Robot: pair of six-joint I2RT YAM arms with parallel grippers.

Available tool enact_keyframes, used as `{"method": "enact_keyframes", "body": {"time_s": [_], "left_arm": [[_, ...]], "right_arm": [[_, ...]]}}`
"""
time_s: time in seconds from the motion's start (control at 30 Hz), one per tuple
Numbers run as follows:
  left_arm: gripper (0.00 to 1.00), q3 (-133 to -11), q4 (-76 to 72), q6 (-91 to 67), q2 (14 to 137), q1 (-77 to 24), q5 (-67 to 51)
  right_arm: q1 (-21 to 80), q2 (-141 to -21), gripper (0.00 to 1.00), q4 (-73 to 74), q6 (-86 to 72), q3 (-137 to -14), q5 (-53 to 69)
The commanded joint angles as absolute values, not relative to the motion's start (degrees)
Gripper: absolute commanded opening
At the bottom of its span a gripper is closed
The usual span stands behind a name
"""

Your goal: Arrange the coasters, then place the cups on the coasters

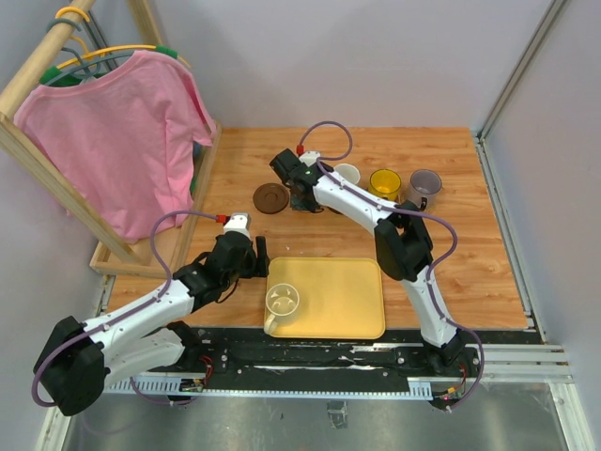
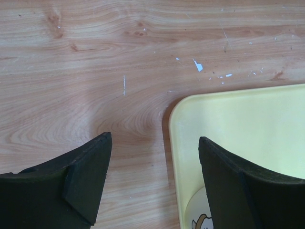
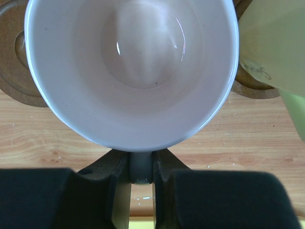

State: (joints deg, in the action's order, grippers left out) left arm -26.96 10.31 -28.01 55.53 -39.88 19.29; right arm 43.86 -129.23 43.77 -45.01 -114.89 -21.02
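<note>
Right hand: we see the right hand (image 3: 140, 161) pinched shut on the thin handle of the pale pink glazed cup (image 3: 131, 62), mouth up, toward 12 o'clock on the wooden desk (image 1: 470, 272).
Coasters: a dark brown ringed coaster (image 1: 270, 198) lies bare at the right hand's 9 o'clock. In the wrist view a brown coaster edge (image 3: 14, 71) shows at the cup's 9 o'clock and brown again at 3 o'clock. We cannot tell whether that is one disc or two, or whether the cup touches it.
Left hand: the left hand (image 2: 155, 139) is open and empty, over bare wood at the 10 o'clock corner of the yellow rectangular tray (image 2: 238, 124).
Other cups: a white cup with a printed picture (image 1: 283, 303) sits in the tray at 8 o'clock. A cream cup (image 1: 347, 174), a translucent yellow cup (image 1: 385, 181) and a translucent grey-purple cup (image 1: 424, 183) stand in a row toward the right hand's 3 o'clock.
Handling: we judge the pink cup light, rigid, slick and easily chipped. The handle is the natural hold, though the cup may swing from it.
Next: we judge it should go down level onto a coaster's middle.
</note>
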Motion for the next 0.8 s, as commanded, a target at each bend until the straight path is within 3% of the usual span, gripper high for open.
{"method": "enact_keyframes", "body": {"time_s": [0.0,0.77], "left_arm": [[0.77,-27.7,8.3,-27.3,56.1,-39.6,19.1],[0.77,-27.6,7.9,-27.3,56.6,-39.6,19.1]], "right_arm": [[42.3,-129.7,0.01,41.9,-46.1,-115.0,-23.0],[41.9,-130.1,0.01,41.4,-46.3,-114.0,-21.0]]}}
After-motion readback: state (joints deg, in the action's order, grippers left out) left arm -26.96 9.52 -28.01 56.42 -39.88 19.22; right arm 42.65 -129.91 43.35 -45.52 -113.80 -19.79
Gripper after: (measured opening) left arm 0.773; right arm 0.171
